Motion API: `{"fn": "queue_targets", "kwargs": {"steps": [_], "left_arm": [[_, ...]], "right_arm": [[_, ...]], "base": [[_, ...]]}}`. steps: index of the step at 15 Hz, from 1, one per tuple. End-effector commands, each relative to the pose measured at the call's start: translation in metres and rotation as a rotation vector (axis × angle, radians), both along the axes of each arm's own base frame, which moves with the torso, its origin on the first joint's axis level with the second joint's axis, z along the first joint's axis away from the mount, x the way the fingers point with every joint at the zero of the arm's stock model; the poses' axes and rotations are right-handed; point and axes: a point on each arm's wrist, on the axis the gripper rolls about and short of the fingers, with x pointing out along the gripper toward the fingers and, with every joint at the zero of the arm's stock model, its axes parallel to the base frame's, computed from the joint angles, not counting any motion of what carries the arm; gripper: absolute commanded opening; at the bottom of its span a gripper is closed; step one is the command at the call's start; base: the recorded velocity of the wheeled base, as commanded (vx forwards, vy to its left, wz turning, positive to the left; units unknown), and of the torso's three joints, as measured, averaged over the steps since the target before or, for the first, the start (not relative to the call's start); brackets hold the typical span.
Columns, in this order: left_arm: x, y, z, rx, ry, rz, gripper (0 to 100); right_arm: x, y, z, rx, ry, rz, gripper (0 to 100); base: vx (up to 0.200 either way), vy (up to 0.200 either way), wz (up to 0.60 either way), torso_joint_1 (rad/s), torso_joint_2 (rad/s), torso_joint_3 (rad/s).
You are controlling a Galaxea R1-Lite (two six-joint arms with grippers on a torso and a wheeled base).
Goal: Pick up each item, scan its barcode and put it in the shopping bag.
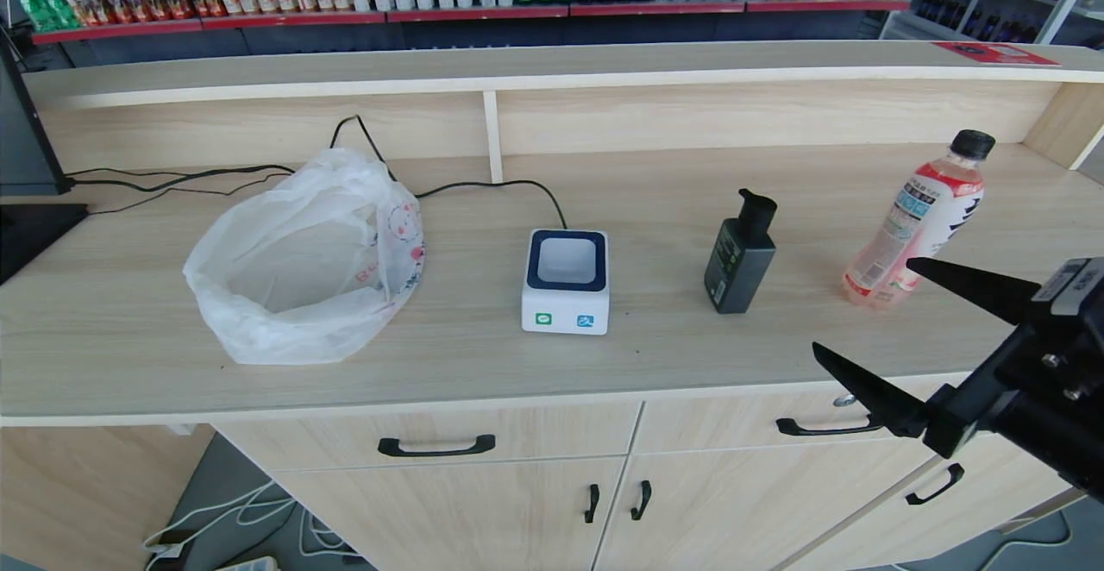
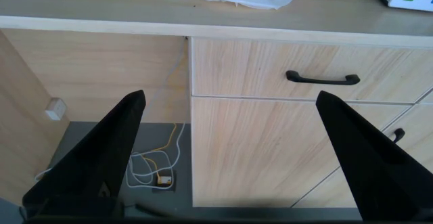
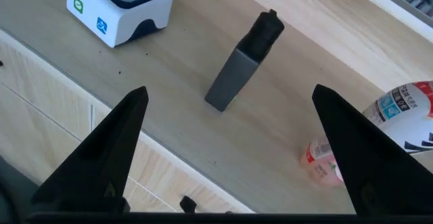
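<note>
Since both bottles stand on the counter (image 1: 129, 321) and nothing can be made out inside the shopping bag (image 1: 302, 260), the task looks barely begun: nothing bagged, two items left to scan.

Head view: bag lies open on the counter's left side, scanner (image 1: 566, 282) mid-counter, black pump bottle (image 1: 740, 256) upright to its right, pink drink bottle (image 1: 918, 222) upright farther right. Right gripper (image 1: 862, 304) hovers near the counter's front edge close to the drink bottle, spread wide, holding nothing.

Left wrist view: left gripper (image 2: 230, 93) spread wide and empty, low in front of the drawers, below the bag.

Right wrist view: right gripper above the counter edge, pump bottle between its spread fingers but apart from them, drink bottle beside one finger, untouched.
</note>
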Motion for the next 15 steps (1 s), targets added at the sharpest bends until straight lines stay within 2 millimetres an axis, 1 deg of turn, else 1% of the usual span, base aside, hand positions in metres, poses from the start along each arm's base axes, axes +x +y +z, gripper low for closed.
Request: {"fn": "queue_targets", "kwargs": {"steps": [1, 3, 6, 9, 11, 15], "left_arm": [[0.000, 0.000, 0.000, 0.000, 0.001, 0.000, 100], [0.000, 0.000, 0.000, 0.000, 0.001, 0.000, 100], [0.000, 0.000, 0.000, 0.000, 0.001, 0.000, 100], [0.000, 0.000, 0.000, 0.000, 0.001, 0.000, 100], [0.000, 0.000, 0.000, 0.000, 0.001, 0.000, 100], [0.000, 0.000, 0.000, 0.000, 0.001, 0.000, 100]], "right_arm": [[0.016, 0.010, -0.007, 0.001, 0.024, 0.014, 100], [0.034, 0.018, -0.012, 0.053, 0.019, 0.012, 100], [0.047, 0.023, -0.030, 0.092, 0.117, -0.012, 100], [0.063, 0.028, -0.028, 0.157, 0.102, -0.036, 100], [0.068, 0.030, -0.033, 0.226, 0.122, -0.066, 100], [0.072, 0.032, -0.037, 0.322, 0.158, -0.064, 100]], "base": [[0.000, 0.000, 0.00, 0.000, 0.00, 0.000], [0.000, 0.000, 0.00, 0.000, 0.00, 0.000], [0.000, 0.000, 0.00, 0.000, 0.00, 0.000], [0.000, 0.000, 0.00, 0.000, 0.00, 0.000], [0.000, 0.000, 0.00, 0.000, 0.00, 0.000], [0.000, 0.000, 0.00, 0.000, 0.00, 0.000]]}}
